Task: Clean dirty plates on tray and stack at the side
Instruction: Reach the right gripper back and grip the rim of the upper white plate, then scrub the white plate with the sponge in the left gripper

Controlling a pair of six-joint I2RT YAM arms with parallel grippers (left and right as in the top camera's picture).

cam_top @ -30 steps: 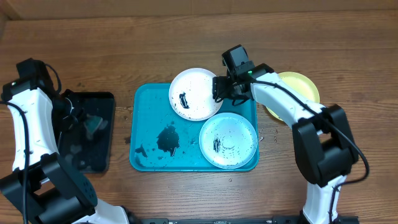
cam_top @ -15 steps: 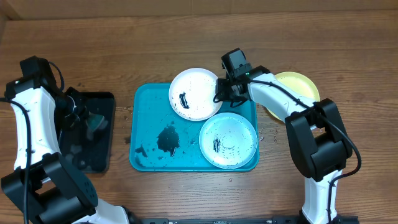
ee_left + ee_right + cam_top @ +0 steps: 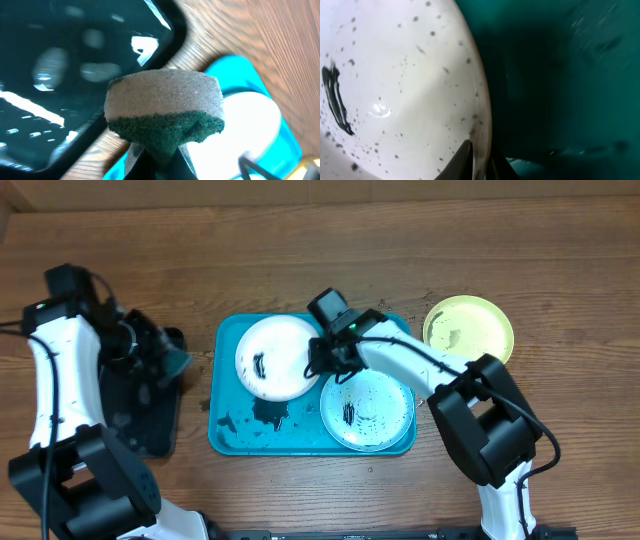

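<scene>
The white-rimmed plate (image 3: 272,358) (image 3: 395,85), streaked and speckled black, lies in the left half of the turquoise tray (image 3: 228,435) (image 3: 560,75). My right gripper (image 3: 325,358) (image 3: 481,162) is shut on its right rim. The pale mint plate (image 3: 367,407) lies in the tray's right front corner. On the wood to the right of the tray rests the yellow-green plate (image 3: 468,330). My left gripper (image 3: 165,365) (image 3: 160,160) is shut on a green-backed sponge (image 3: 165,107), above the right edge of the black tray (image 3: 140,415) (image 3: 60,75).
A black smear (image 3: 270,402) and small specks mark the turquoise tray's floor near its front left. The glossy black tray lies at the table's left. In the left wrist view the white plate (image 3: 245,125) shows beyond the sponge.
My right gripper closed on the white plate's rim and slid it left across the tray. My left arm swung right with the sponge, towards the turquoise tray.
</scene>
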